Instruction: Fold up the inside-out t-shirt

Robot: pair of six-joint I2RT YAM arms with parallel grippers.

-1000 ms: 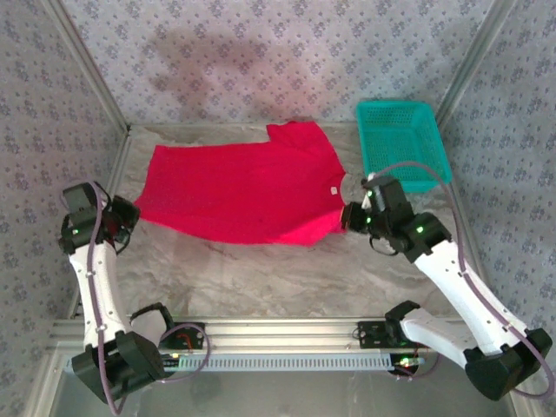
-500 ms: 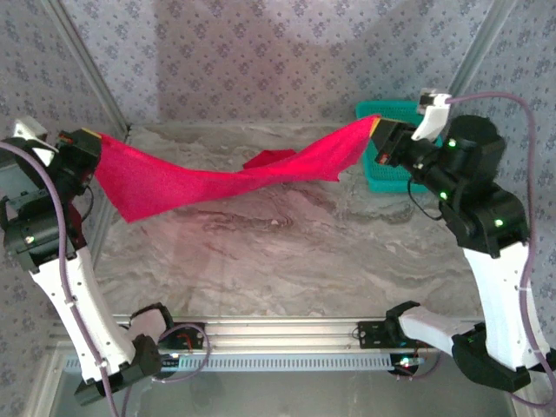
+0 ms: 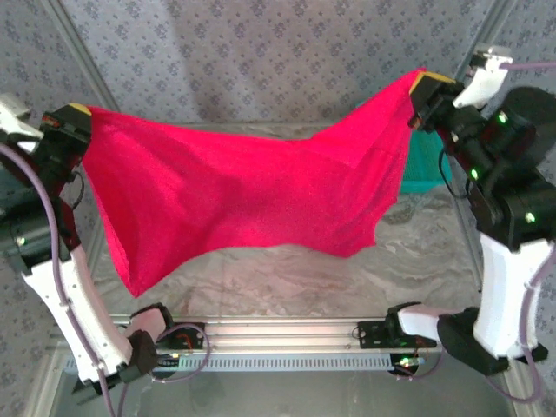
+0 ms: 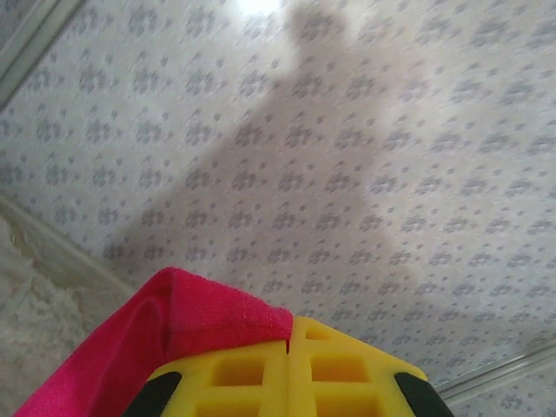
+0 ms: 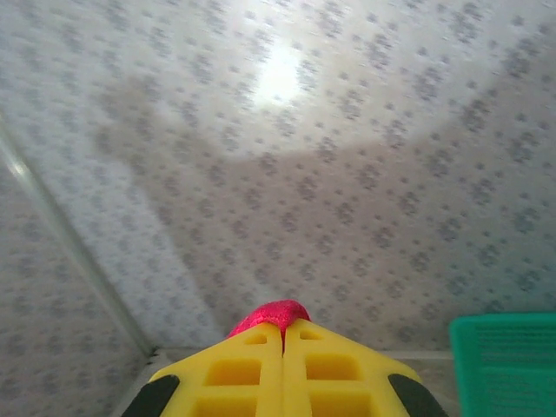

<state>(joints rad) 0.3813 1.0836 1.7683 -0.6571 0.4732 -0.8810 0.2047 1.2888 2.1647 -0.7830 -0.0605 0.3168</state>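
Two ends of the red t-shirt (image 3: 252,195) are pinched, jaws pressed together on the cloth: left gripper (image 3: 80,113) high over the left edge of the tabletop (image 3: 287,282), right gripper (image 3: 424,85) above the teal basket (image 3: 423,169) at the far right corner. The shirt hangs spread between them.

walls (image 3: 261,61): pale grey paper, small repeating floral print, metal corner posts (image 3: 91,74). desk (image 3: 287,282) top marble-look, beige-grey veins. aluminium rail (image 3: 278,332) along near edge. bright glare (image 5: 280,74) on wall, soft shadows

No readable text, label, brand, number or sign anywhere.
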